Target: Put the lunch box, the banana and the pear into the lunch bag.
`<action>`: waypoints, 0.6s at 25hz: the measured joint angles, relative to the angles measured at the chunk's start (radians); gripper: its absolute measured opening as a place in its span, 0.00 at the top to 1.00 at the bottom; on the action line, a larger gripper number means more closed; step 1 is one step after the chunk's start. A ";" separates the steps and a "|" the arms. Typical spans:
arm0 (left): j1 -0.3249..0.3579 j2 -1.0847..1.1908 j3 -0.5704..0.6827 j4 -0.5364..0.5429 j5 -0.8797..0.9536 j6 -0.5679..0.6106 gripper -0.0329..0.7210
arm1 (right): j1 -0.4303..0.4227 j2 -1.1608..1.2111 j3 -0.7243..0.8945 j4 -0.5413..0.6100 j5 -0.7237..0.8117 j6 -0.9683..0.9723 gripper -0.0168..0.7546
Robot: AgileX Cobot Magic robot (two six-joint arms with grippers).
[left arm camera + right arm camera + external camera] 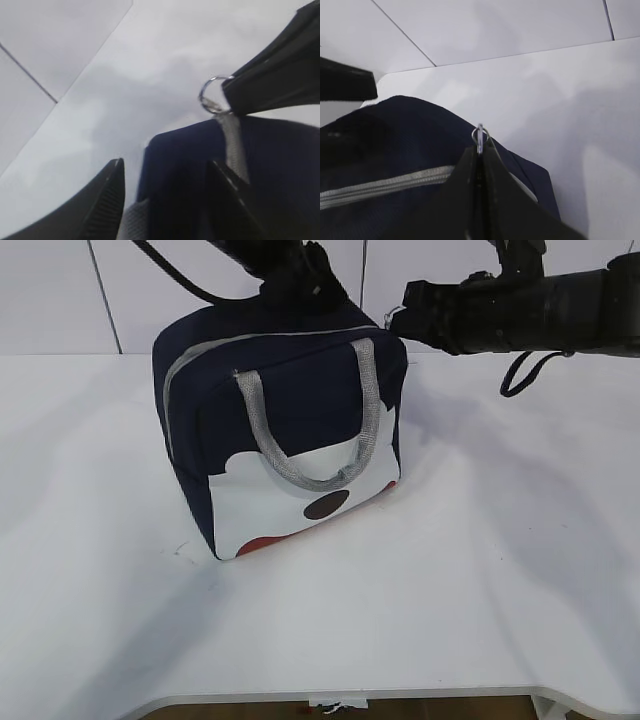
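Bag [290, 410] is standing zipped on the white table [480, 580], handles facing the camera. Right claw [479, 150] is pinching the zipper ring [480, 134] at its top corner, while left claw [165, 185] is straddling the bag's other top edge, fingers spread.

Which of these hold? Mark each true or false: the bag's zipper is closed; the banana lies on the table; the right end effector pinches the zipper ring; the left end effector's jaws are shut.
1. The lunch bag has its zipper closed. True.
2. The banana lies on the table. False: no banana is visible.
3. The right end effector pinches the zipper ring. True.
4. The left end effector has shut jaws. False: they stand apart around the bag's corner.
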 joint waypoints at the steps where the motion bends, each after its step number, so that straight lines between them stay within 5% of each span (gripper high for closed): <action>1: 0.000 0.000 0.000 -0.019 0.012 0.000 0.43 | 0.000 0.000 0.000 0.000 0.000 0.000 0.99; 11: 0.000 0.000 0.000 -0.070 0.036 0.001 0.43 | 0.000 0.000 0.000 -0.002 0.003 -0.001 0.99; 15: 0.000 0.000 0.000 -0.070 -0.006 0.001 0.29 | -0.002 0.000 0.000 -0.002 0.005 -0.002 0.99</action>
